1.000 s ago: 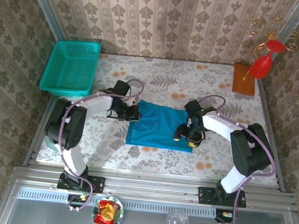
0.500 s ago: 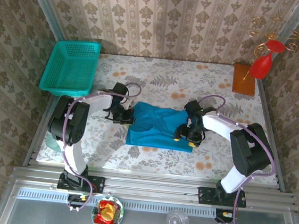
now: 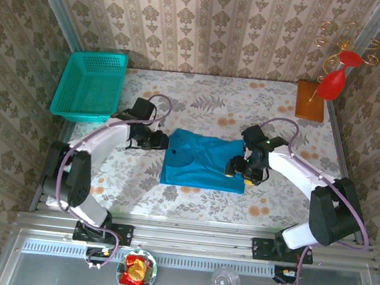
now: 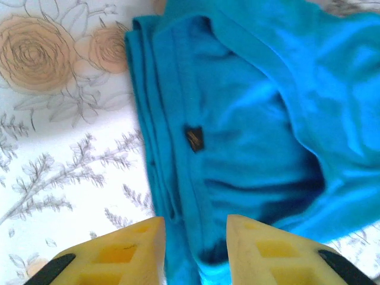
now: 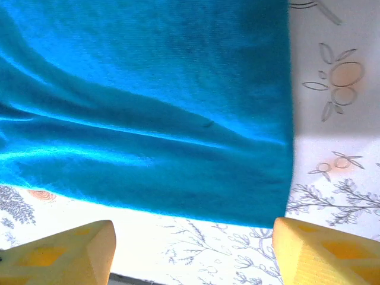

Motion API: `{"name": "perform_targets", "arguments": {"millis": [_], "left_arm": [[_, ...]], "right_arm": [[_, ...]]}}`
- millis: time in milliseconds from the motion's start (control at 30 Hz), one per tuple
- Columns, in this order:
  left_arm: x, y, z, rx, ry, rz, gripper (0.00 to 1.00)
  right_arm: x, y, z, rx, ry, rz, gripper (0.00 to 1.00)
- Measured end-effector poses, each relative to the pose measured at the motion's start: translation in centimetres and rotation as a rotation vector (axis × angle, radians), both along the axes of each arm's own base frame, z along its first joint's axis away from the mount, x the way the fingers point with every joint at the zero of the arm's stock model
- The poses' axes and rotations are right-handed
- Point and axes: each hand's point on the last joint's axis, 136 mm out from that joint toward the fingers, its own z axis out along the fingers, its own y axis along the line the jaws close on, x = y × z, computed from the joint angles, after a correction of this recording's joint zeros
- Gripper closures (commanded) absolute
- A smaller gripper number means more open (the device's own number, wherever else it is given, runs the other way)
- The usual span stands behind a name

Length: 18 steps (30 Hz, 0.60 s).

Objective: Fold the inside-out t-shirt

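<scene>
Where the left pincer (image 3: 159, 140) stands: we see it drawn back just left of the inside-out t-shirt (image 3: 205, 161), whose left edge it was shut on a second ago. Its yellow fingers (image 4: 119, 255) are now a narrow gap apart, with nothing clamped between them.
Right pincer (image 3: 241, 168): we find it shifted slightly rightward since then, its arm swung outward. Its blocky yellow fingers (image 5: 65, 252) stand wide at the shirt's right edge, holding nothing.
T-shirt's place: it lies flat near the bench's middle, between the two pincers. The upper left corner, which bulged leftward half a second ago, now rests down with the neckline showing.
Cloth: we see soft teal-blue knit in a rough rectangle. Layered edges are stacked along the left side, beside a curved neckline seam and a small dark tag (image 4: 193, 138). Shallow, glossy folds run across it in the right wrist view.
Bench (image 3: 214, 107): it has a smooth pale covering printed with tan roses and grey leafy sprigs.
Basket (image 3: 90, 88): it is rigid teal plastic mesh, rectangular with flared walls, at the far left corner and well apart from the shirt.
</scene>
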Motion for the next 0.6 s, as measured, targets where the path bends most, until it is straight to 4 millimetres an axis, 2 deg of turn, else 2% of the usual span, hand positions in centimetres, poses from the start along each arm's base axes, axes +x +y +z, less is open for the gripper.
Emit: {"name": "perform_targets", "arguments": {"millis": [67, 233, 300, 433, 600], "left_arm": [[-1.7, -0.2, -0.2, -0.037, 0.024, -0.002, 0.68], [-7.4, -0.6, -4.4, -0.083, 0.194, -0.008, 0.67], [-8.9, -0.7, -5.5, -0.086, 0.242, -0.007, 0.66], [-10.3, -1.5, -6.6, -0.111, 0.269, -0.013, 0.66], [-9.5, -2.2, -6.5, -0.140, 0.241, -0.008, 0.68]], "right_arm": [[0.0, -0.5, -0.2, -0.012, 0.006, -0.014, 0.29], [-1.0, -1.6, -1.4, -0.044, 0.042, -0.030, 0.29], [-1.4, -1.8, -1.6, -0.048, 0.054, -0.032, 0.29], [-1.5, -1.8, -1.6, -0.047, 0.054, -0.037, 0.29], [-1.6, -1.8, -1.5, -0.043, 0.048, -0.041, 0.30]]}}
